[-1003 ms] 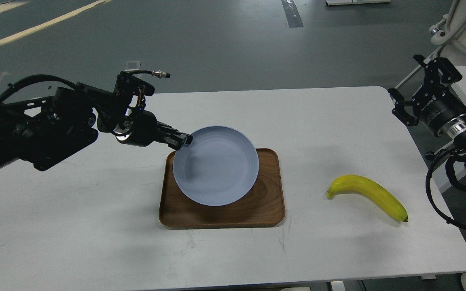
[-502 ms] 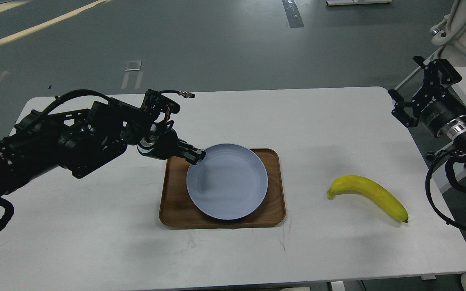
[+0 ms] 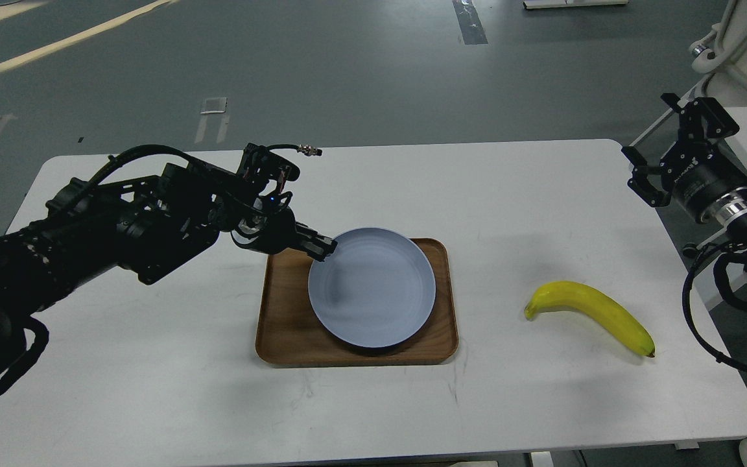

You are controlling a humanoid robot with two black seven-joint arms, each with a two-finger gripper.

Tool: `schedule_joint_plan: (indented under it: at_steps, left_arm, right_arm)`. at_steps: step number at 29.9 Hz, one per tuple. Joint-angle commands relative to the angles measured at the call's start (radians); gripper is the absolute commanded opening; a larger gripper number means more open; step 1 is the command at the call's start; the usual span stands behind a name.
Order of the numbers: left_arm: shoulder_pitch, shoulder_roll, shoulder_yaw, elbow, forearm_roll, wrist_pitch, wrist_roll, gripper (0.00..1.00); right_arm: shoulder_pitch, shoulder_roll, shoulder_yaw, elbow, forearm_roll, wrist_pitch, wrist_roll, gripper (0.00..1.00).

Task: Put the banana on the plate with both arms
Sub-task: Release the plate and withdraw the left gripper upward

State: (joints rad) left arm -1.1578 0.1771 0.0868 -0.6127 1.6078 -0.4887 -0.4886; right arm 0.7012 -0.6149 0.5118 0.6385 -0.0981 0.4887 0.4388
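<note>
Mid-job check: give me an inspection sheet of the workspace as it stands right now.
Surface: white table, faint scuffs.
Job's things: plate over the wooden tray, far-left edge looks raised; banana on the table right of the tray.
Clutter: nothing seen.
Grippers: left gripper shut on the plate's far-left rim; right gripper open, empty, raised beyond the table's right edge.
Cables: black loops on both arms, off the table.
Surroundings: grey floor; white frame far right.

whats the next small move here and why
Probably lower the plate the last bit and let go: the left hand grips its far-left rim, and it sits over the wooden tray. The banana lies untouched on the table, with the right hand open beyond the table's right edge.
</note>
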Motion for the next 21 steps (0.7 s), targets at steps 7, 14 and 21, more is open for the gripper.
schedule_joint_plan:
  at_steps: [7,14,21]
  left_arm:
    - [-0.020,0.019,-0.015,-0.001,-0.276,0.000,0.000,0.98]
    - [-0.023,0.174,-0.047,0.001,-1.025,0.000,0.000,0.98]
    - [0.073,0.363,-0.100,-0.006,-1.364,0.000,0.000,0.98]
  right_arm:
    - [0.007,-0.006,-0.016,0.003,0.000,0.000,0.000,1.00]
    - [0.030,-0.037,-0.018,0.009,-0.002,0.000,-0.002,1.00]
    - [0.038,-0.042,-0.038,0.017,-0.002,0.000,-0.002,1.00]
